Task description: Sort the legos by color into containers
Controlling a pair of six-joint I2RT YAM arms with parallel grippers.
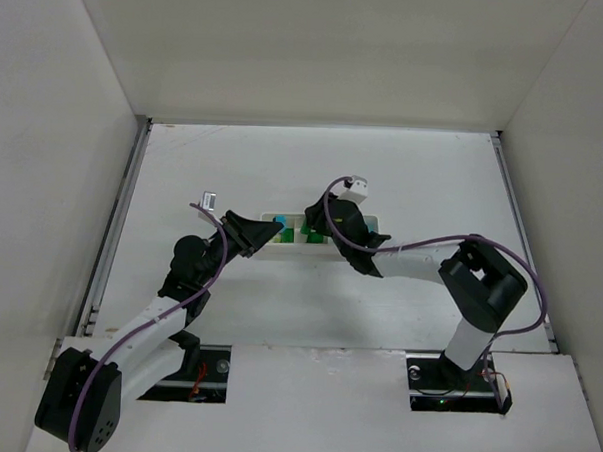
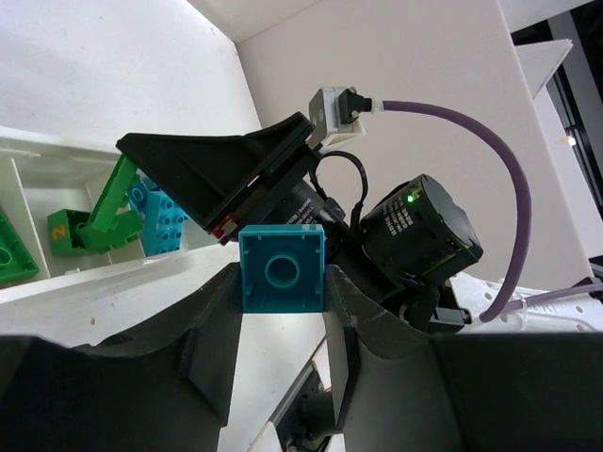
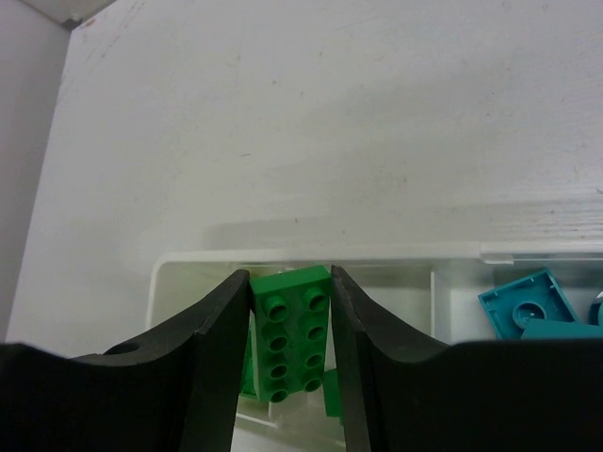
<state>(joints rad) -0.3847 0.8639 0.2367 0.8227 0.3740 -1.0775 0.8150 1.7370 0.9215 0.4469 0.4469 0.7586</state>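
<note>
The green lego (image 3: 297,334) is clamped between the fingers of my right gripper (image 3: 290,282), studs turned toward the wrist camera. It hangs over the middle compartment of the white tray (image 3: 377,254). More green pieces (image 3: 330,405) show beneath it in that compartment. The compartment next to it, across the divider, holds a teal piece (image 3: 528,306) lying flat.

My left gripper (image 2: 283,280) is clenched on a square teal lego (image 2: 283,268), hollow underside toward its camera, one finger pressing each side. From above, this lego (image 1: 280,223) sits at the tray's left end (image 1: 290,251), and I cannot tell how high over it.

The two grippers are close together. From the left wrist, the black right gripper (image 2: 217,179) is just behind the teal lego, with its green lego (image 2: 113,202) slanting down into the tray. The tray lies across the middle of the white counter (image 1: 234,163).
</note>
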